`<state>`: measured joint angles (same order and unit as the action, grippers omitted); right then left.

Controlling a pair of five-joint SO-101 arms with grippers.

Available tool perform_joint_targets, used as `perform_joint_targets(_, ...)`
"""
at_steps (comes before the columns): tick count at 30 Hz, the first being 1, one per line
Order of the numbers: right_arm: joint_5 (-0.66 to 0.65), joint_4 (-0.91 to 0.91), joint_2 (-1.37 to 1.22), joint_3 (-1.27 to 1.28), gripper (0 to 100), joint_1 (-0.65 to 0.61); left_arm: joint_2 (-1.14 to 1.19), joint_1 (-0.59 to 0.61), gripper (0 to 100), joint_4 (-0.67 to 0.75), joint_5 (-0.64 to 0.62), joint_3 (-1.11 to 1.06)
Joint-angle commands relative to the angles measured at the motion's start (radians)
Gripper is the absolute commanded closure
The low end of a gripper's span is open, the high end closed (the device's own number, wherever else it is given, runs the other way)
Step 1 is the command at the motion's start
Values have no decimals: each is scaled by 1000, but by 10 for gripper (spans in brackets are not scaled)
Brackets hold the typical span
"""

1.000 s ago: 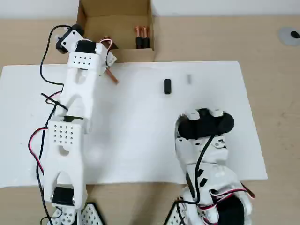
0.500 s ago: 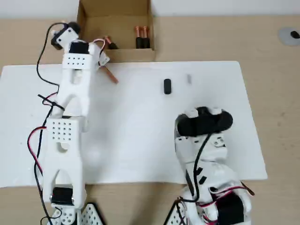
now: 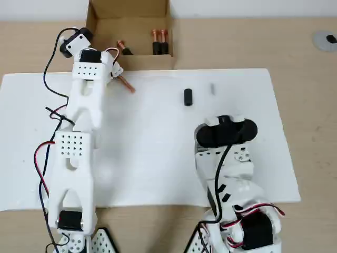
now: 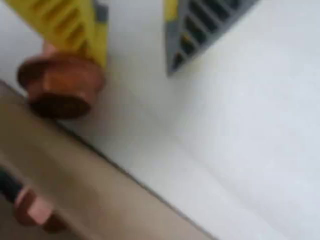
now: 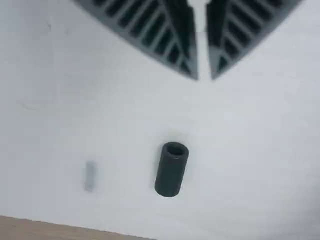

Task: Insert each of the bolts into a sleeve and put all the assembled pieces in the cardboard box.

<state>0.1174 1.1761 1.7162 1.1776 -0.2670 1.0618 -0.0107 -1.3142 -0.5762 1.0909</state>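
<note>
A copper bolt (image 3: 127, 84) lies slanted on the white mat (image 3: 158, 158) just in front of the cardboard box (image 3: 92, 21). My left gripper (image 3: 117, 71) hovers over its near-box end. In the left wrist view the left gripper (image 4: 136, 67) is open, and the bolt's head (image 4: 60, 86) sits against the outside of one yellow finger, with only mat in the gap. A black sleeve (image 3: 188, 97) lies alone mid-mat. My right gripper (image 5: 202, 77) is shut and empty, a short way back from the sleeve (image 5: 171, 169). The box holds two assembled pieces (image 3: 159, 42) and a third (image 3: 124, 48).
The box's front wall (image 4: 100, 200) runs right beside the bolt. One assembled piece (image 4: 30, 212) shows beyond the wall. A faint grey mark (image 3: 212, 88) is on the mat next to the sleeve. A grey disc (image 3: 325, 40) lies on the wooden table at the far right.
The left arm's wrist swung slightly to the left and settled by the box wall. The bolt stayed where it was. The right arm edged a little toward the sleeve.
</note>
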Motion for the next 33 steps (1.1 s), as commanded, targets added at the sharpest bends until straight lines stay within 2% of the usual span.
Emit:
perform_joint_targets(1, 2, 3, -15, -50, 988, 21, -61, -21, 901, -83, -28, 169)
perform_joint_targets(5, 2, 3, -16, -48, 988, 21, -74, -29, 900, -198, -28, 322)
perform_joint_targets(9, 2, 3, -16, -48, 988, 21, -70, -31, 900, -250, -28, 404)
perform_joint_targets(18, 2, 3, -16, -50, 988, 21, 10, -25, 890, -94, -54, 227)
perform_joint_targets(23, 2, 2, -16, -51, 988, 16, 47, -31, 890, -94, -106, 222)
perform_joint_targets(27, 2, -6, -15, -51, 987, 5, 102, -31, 893, -101, -218, 221)
perform_joint_targets(33, 0, -124, -8, -27, 987, -105, 119, -38, 893, -187, -242, 230)
